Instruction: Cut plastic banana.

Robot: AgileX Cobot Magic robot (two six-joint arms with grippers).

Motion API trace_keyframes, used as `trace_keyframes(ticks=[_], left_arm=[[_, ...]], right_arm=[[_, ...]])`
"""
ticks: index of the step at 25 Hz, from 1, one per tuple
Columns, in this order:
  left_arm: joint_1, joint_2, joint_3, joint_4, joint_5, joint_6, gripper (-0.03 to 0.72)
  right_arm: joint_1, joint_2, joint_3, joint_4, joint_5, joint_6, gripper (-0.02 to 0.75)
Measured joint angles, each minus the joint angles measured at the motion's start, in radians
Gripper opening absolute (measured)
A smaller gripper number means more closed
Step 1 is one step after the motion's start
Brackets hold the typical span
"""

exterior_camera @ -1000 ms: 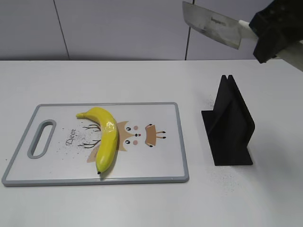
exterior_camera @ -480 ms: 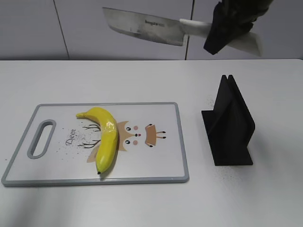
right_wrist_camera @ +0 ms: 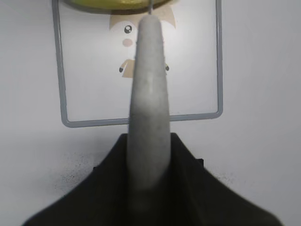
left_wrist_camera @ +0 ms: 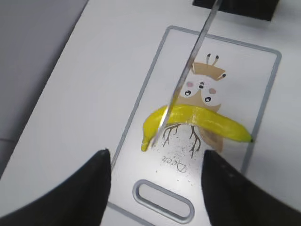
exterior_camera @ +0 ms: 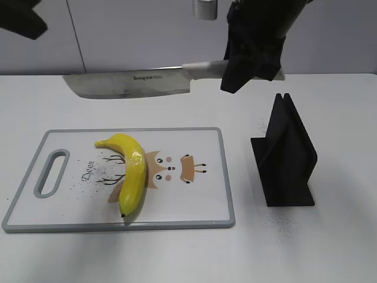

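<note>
The plastic banana [exterior_camera: 131, 171] lies on the left half of the cutting board [exterior_camera: 200, 197], stem to the back, dark tip to the front. My right gripper [exterior_camera: 253, 59] is shut on the pale handle of a cleaver knife [exterior_camera: 129, 84]. The blade is level, points left and hangs above the board's far edge, clear of the banana. In the right wrist view the handle [right_wrist_camera: 148, 94] runs out from my right gripper [right_wrist_camera: 148, 141] toward the banana [right_wrist_camera: 117, 4]. My left gripper [left_wrist_camera: 155, 165] is open and empty, high above the board's handle end, and shows at the exterior view's top left [exterior_camera: 20, 17].
A black knife stand [exterior_camera: 285, 156] stands on the white table right of the board. The board has a grey rim and a handle slot [exterior_camera: 52, 172] at its left end. In the left wrist view the blade edge [left_wrist_camera: 193, 61] crosses over the banana [left_wrist_camera: 197, 117].
My right gripper has carried the knife left and down from the upper right, levelling the blade above the board. My left gripper has come into view at top left.
</note>
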Motion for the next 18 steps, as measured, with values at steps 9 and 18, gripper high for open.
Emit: trace_keyframes(ticks=[9, 18], left_arm=[[-0.061, 0.178, -0.03, 0.045, 0.005, 0.043, 0.588], [-0.061, 0.234, -0.032, 0.117, 0.005, 0.043, 0.463]], right_arm=[[0.033, 0.053, -0.066, 0.072, -0.001, -0.077, 0.157], [0.033, 0.071, -0.068, 0.08, -0.026, -0.083, 0.157]])
